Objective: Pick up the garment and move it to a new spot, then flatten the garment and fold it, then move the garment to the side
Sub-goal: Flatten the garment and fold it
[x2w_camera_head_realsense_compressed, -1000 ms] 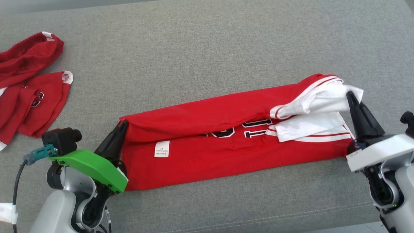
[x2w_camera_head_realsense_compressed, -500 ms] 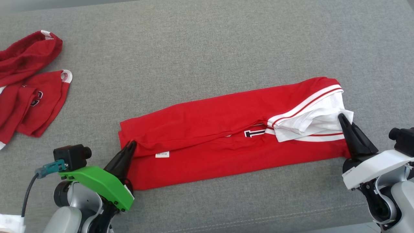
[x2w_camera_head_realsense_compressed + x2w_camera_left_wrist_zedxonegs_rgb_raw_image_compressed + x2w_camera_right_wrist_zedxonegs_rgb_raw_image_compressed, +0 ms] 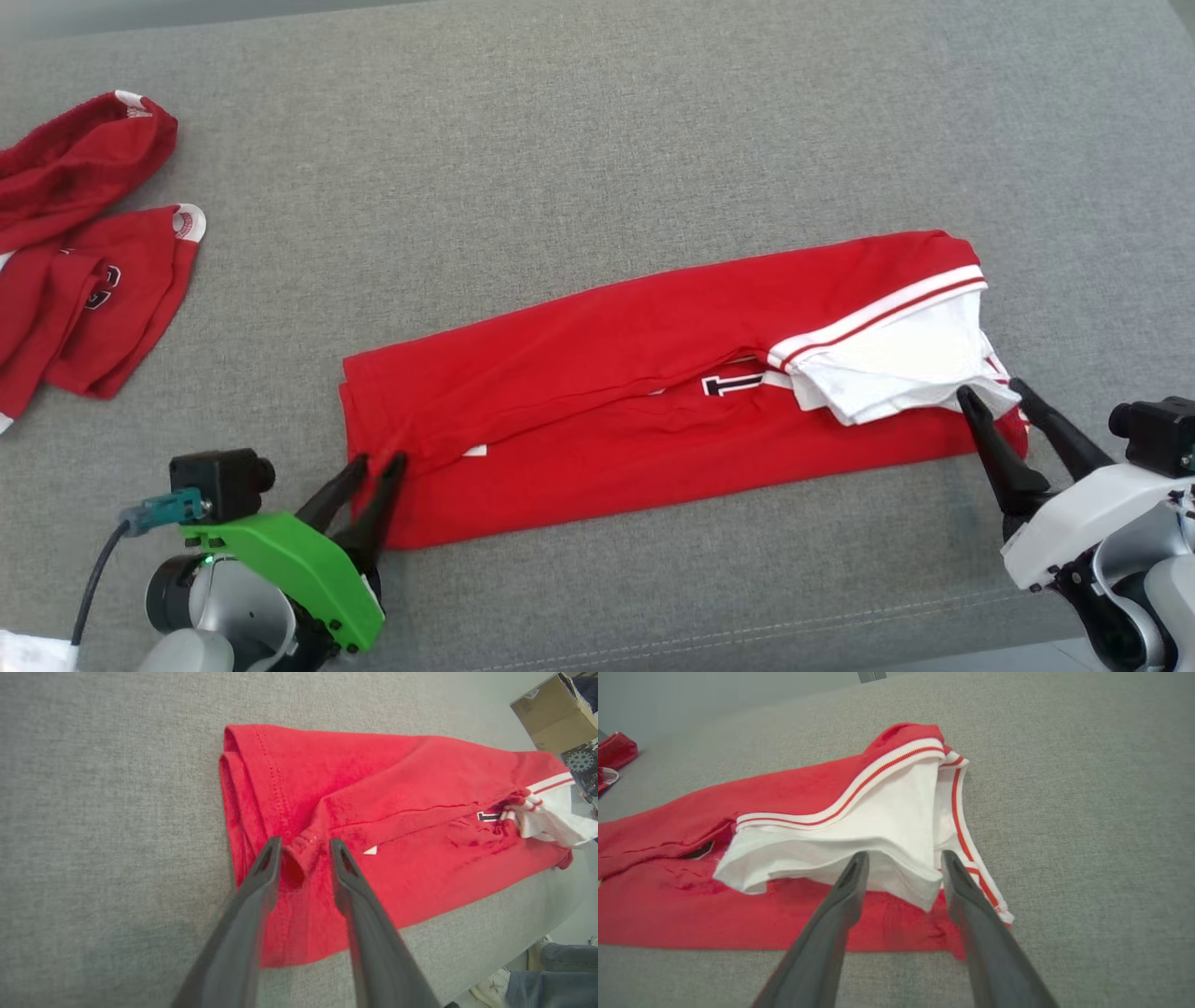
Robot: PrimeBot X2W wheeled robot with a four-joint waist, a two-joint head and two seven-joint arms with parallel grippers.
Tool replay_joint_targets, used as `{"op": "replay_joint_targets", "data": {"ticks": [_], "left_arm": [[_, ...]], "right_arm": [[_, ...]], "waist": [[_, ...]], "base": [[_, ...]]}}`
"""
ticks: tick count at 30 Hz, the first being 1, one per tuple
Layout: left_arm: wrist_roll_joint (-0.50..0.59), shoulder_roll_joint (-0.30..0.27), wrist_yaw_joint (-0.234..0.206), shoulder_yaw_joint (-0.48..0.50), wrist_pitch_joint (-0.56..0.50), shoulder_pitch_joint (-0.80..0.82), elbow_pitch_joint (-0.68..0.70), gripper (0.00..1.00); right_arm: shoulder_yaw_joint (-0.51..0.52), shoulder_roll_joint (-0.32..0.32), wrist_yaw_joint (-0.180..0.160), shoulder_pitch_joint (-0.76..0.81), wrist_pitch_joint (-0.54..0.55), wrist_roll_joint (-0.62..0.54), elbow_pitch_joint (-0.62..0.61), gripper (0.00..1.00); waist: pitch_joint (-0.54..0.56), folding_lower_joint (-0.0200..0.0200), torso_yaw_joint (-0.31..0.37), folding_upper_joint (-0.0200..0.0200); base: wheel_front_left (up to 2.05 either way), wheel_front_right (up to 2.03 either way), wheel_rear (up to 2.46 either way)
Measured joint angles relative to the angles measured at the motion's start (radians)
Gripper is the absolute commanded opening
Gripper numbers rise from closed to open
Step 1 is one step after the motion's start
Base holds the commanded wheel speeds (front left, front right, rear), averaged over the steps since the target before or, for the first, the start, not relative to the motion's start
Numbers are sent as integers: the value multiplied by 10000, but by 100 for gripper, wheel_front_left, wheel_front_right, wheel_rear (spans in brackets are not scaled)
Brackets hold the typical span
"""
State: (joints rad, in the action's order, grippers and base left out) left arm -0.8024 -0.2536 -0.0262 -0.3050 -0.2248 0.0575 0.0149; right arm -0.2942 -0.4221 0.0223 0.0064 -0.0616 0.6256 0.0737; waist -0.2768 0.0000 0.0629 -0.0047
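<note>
The garment [image 3: 635, 411] is a red jersey with white striped trim, lying on the grey surface as a long band folded lengthwise. At its left end my left gripper [image 3: 377, 459] stands open, fingers a small way apart either side of a raised hem corner [image 3: 306, 845]. At the right end my right gripper [image 3: 991, 390] is open too, its fingers straddling the edge of the white sleeve fabric [image 3: 896, 826], which rests loose on the red cloth. Black lettering [image 3: 733, 385] peeks from under the fold.
Other red garments [image 3: 84, 252] lie crumpled at the far left of the grey surface [image 3: 597, 131]. The surface's front edge runs close below both grippers. In the left wrist view a cardboard box [image 3: 551, 711] and a person's shoe [image 3: 495, 987] lie beyond the surface.
Both grippers brought the folded-over edge toward me, laid it down and opened, letting go of the cloth. The upper layer now covers most of the lettering and the white label.
</note>
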Motion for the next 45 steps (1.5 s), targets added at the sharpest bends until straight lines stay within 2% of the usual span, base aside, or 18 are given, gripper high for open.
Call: {"op": "replay_joint_targets", "data": {"ticks": [6, 12, 17, 25, 35, 45], "left_arm": [[796, -454, -10, -249, -19, -168, 330, 100], [1574, -748, -403, 525, 888, -143, 1030, 100], [1758, -619, -554, 686, 1248, -90, 1450, 100], [2104, -407, -702, 796, 1747, -15, 1787, 100], [2165, -142, -713, 924, 1994, -17, 1929, 100], [2165, -65, -803, 1049, 2008, -33, 1935, 100]], "right_arm": [[161, -280, -84, 17, 286, -96, -151, 100], [755, -301, -336, -718, 291, 6, -391, 100], [750, -416, -470, -978, 748, 33, 92, 100], [520, -157, -683, -1043, 1243, 272, 1108, 100], [550, -201, -690, -1702, 1348, 278, 1730, 100], [606, -368, -658, -2244, 1509, 270, 2125, 100]], "waist": [[-41, 0, 12, 0], [-187, 0, 4, 0], [-291, 0, -181, 0], [-532, 0, -765, 0], [-882, 0, -1262, 0], [-986, 0, -1332, 0]], "base": [[0, 0, 0], [0, 0, 0], [0, 0, 0], [0, 0, 0], [0, 0, 0], [0, 0, 0]]}}
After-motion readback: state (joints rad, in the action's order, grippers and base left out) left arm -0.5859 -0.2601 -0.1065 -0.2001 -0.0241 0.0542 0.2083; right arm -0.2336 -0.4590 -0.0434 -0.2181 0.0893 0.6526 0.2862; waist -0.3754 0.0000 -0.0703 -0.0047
